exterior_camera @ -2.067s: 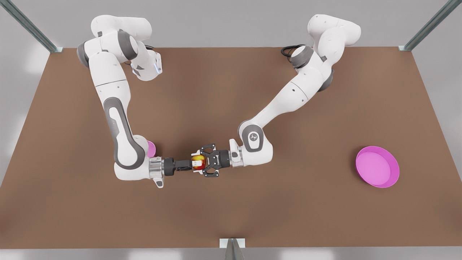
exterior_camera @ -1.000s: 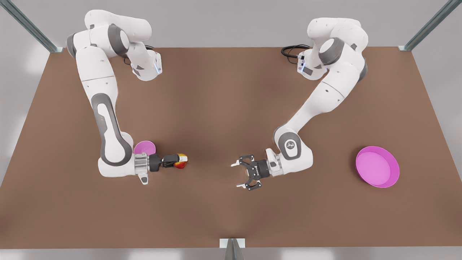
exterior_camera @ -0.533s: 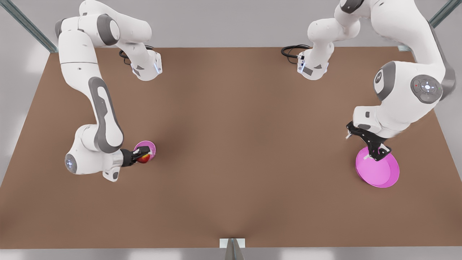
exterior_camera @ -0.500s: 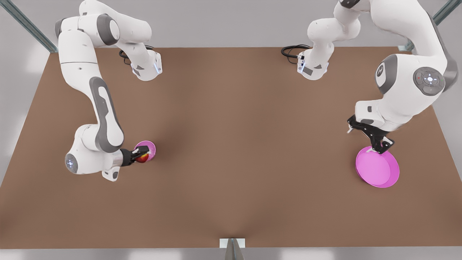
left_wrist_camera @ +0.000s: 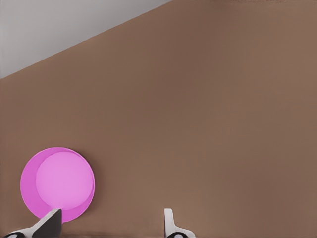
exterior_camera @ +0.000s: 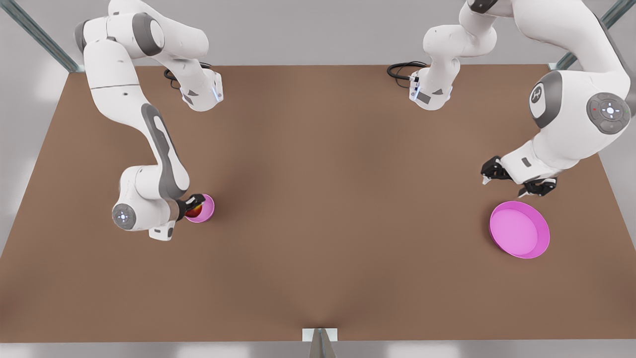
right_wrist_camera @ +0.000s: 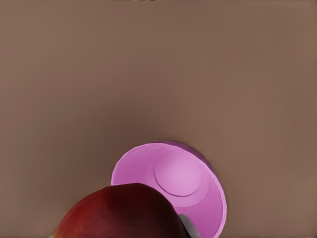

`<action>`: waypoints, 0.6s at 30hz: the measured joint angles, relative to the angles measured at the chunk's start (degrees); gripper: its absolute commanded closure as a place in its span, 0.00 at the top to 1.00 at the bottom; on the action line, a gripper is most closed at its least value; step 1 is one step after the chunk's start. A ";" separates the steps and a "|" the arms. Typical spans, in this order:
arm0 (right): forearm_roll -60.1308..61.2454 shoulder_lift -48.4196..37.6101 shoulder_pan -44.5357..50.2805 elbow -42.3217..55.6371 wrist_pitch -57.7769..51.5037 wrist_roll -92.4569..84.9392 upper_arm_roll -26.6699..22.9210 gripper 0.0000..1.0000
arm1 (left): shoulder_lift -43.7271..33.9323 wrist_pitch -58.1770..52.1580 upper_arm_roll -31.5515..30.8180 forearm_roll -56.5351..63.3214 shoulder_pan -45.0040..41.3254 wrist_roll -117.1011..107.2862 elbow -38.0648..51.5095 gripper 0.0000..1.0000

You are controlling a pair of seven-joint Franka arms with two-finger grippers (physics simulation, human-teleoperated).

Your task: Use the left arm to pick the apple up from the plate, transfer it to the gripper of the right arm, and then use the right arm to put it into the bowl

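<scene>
Right gripper (exterior_camera: 195, 205), still clamping the apple (exterior_camera: 193, 212), now hovers over the bowl (exterior_camera: 206, 208) (release looks imminent), while the left gripper (exterior_camera: 516, 180), open and empty, has lifted off the plate (exterior_camera: 519, 229).

The table (exterior_camera: 318, 223) is a matt, smooth brown sheet, faintly cloth-like. The plate (exterior_camera: 519, 229) and bowl (right_wrist_camera: 198, 188) look like smooth satin plastic. The apple (right_wrist_camera: 119, 213) has a waxy, softly glossy skin. Both arms wear glossy white plastic shells with matt grey joints; the frame posts at the upper corners look like brushed metal
</scene>
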 measured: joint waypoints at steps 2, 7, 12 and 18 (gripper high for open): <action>-0.35 0.38 -0.09 -0.01 0.95 -0.05 0.00 0.61 | 0.05 -0.11 -0.01 0.34 -0.01 -3.57 0.01 1.00; -1.19 1.12 -0.18 -0.93 2.79 -0.15 0.01 0.63 | 0.07 -0.15 -0.31 0.59 -0.66 -11.28 0.28 1.00; -1.73 0.64 -0.06 -2.23 3.93 -0.14 0.07 0.79 | 0.06 -0.08 -0.27 -0.55 -0.51 -17.13 0.34 1.00; -1.95 0.40 -0.23 -2.49 4.34 0.02 0.11 1.00 | 0.06 -0.04 -0.27 -0.88 -0.62 -22.33 0.34 1.00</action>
